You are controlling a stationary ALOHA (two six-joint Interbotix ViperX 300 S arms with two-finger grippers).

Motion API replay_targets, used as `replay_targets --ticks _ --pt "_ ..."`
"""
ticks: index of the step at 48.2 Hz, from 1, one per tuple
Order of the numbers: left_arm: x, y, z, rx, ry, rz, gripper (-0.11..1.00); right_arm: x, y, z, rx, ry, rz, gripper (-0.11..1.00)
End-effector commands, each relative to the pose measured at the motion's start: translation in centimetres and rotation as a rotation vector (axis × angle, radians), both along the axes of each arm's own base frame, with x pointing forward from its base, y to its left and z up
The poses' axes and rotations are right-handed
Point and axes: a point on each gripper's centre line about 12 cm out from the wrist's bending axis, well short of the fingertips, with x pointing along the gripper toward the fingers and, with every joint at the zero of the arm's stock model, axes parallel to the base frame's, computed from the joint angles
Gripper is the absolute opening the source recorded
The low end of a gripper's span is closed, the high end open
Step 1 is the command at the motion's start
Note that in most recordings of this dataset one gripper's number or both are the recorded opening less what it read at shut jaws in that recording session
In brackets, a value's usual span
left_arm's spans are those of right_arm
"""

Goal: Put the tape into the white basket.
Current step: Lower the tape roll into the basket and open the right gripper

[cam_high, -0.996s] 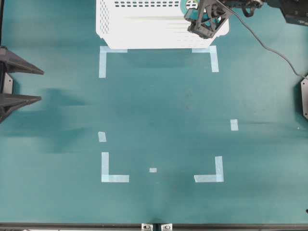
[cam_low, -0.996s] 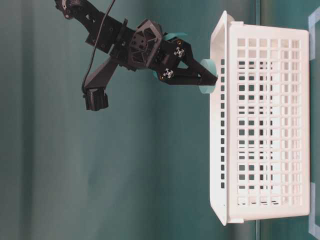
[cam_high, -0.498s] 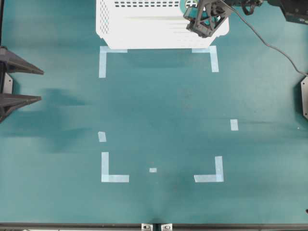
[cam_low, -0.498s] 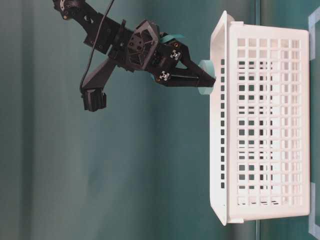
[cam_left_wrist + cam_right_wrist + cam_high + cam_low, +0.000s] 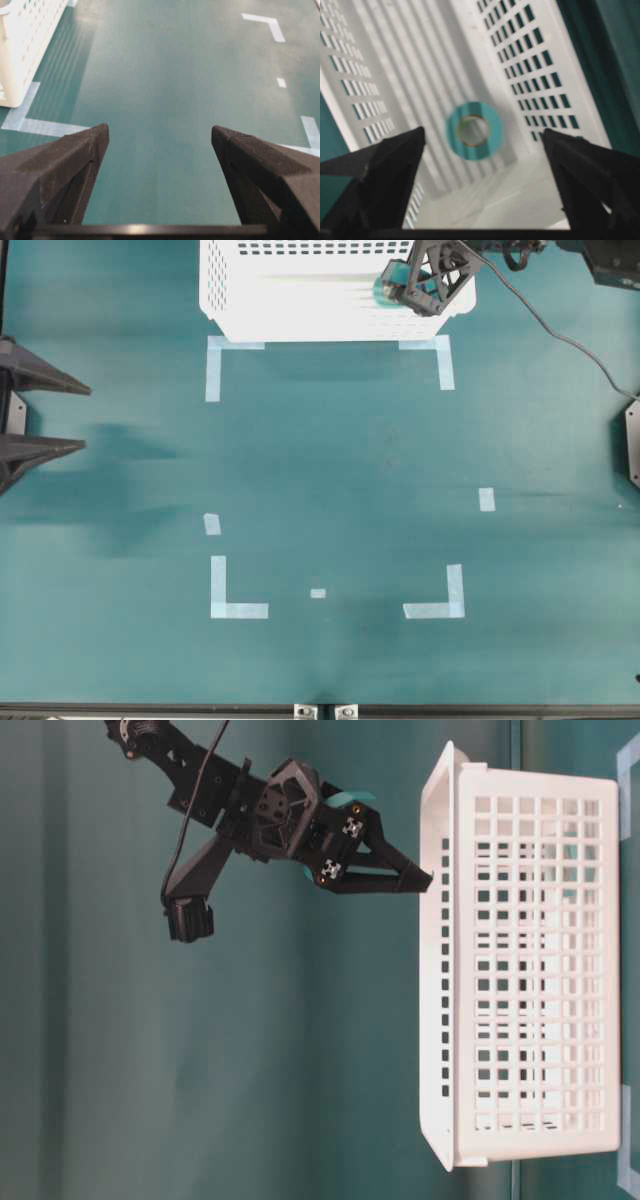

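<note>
Right gripper (image 5: 482, 150) gapes wide, empty, above the white basket (image 5: 540, 65); the tape (image 5: 474, 131) lies loose inside

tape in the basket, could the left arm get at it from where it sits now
Probably not easily. The tape is inside the white basket, under the open right gripper. The left gripper sits open at the far left edge of the table, and the basket's tall walls and the right arm stand in the way.

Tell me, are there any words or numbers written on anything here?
None can be read anywhere.
The white basket has plain slotted walls, no label.
The tape, blurred, shows no print.
The right gripper and left gripper are plain black.
The corner strips are blank.
</note>
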Motion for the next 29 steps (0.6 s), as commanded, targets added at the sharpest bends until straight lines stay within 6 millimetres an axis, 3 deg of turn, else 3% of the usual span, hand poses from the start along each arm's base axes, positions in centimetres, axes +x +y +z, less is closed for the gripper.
replay_targets --ticks 1,21,29 --pt "0.1 0.0 0.5 0.003 -0.014 0.002 0.68 0.4 -0.2 1.5 -0.016 -0.042 -0.001 0.99" --pt "0.1 0.0 0.5 0.003 -0.014 0.002 0.68 0.4 -0.2 1.6 -0.018 -0.043 -0.002 0.99" --pt "0.1 0.0 0.5 0.003 -0.014 0.003 0.68 0.7 -0.2 2.8 -0.029 -0.072 0.000 0.99"
